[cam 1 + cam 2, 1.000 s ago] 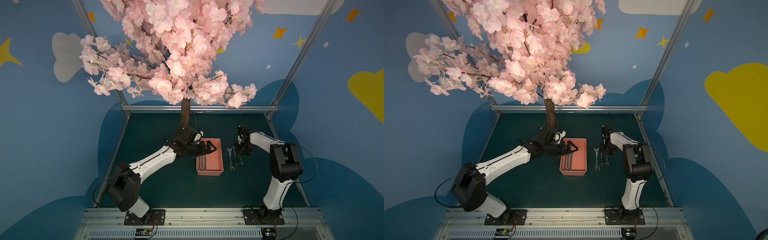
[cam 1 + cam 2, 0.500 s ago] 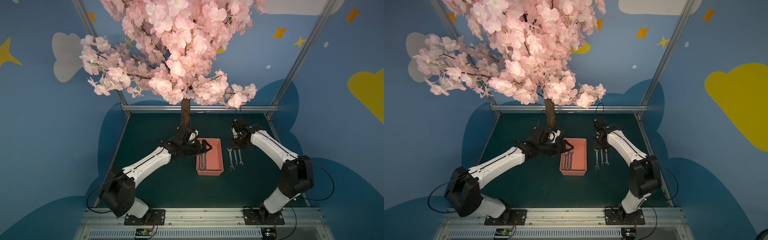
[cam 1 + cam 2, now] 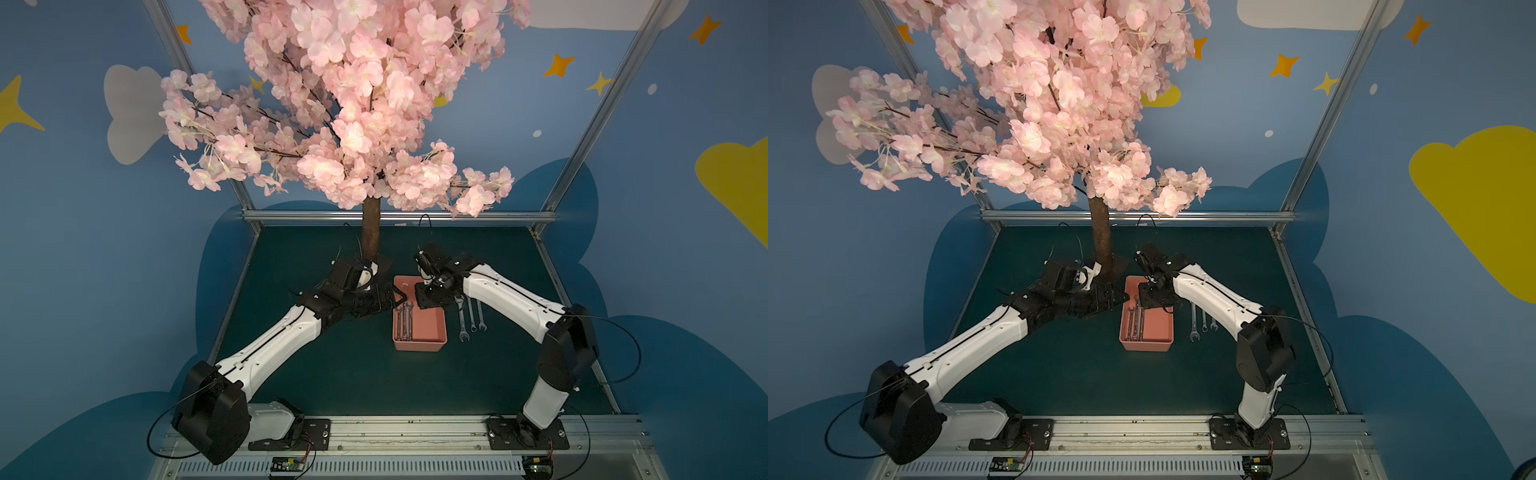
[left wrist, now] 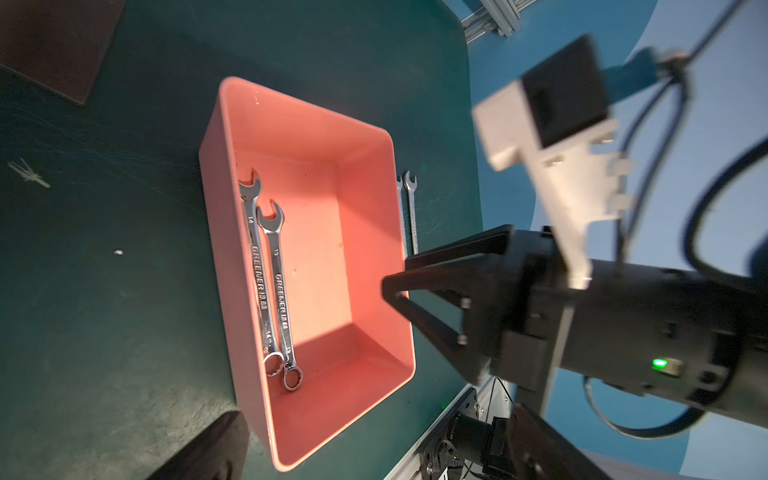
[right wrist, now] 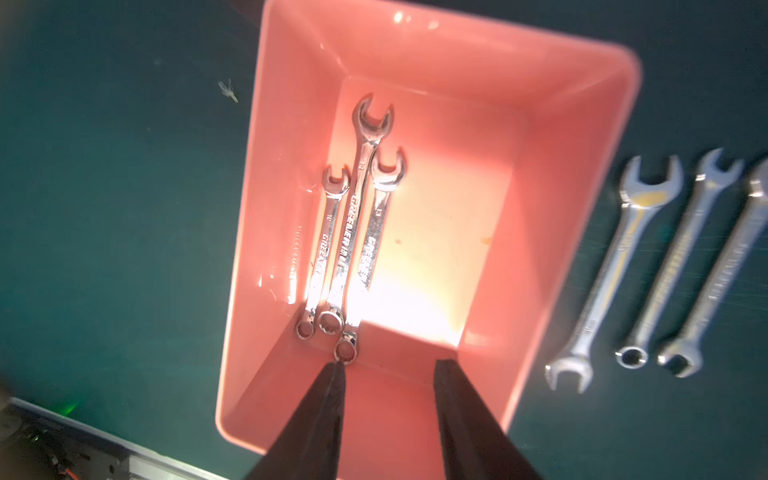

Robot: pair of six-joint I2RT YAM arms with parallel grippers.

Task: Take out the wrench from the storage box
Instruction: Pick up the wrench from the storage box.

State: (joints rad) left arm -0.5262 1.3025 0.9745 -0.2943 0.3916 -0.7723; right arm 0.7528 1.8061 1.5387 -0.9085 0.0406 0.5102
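right claw (image 5: 388,365): fingers parted, nothing between them. it hovers above the shallow salmon-pink plastic storage box (image 5: 615,124), clear of its walls and contents.

left claw (image 3: 395,296): hangs well above the box's left wall. its fingers look spread and empty in the left wrist view, though only their blurred edges show.

box contents: three chrome combination wrenches (image 5: 345,232) lie side by side, overlapping, against one long wall. the left wrist view shows only two, with the third hidden by the wall.

outside: three more steel wrenches (image 5: 615,270) lie in a neat row on the dark green mat (image 3: 332,374), just beside the box on the robot's right.

progress (judgement): roughly half done, with three out and three left inside. no wrench is in hand. what remains is to descend, grip one shank, lift and place it, then repeat.
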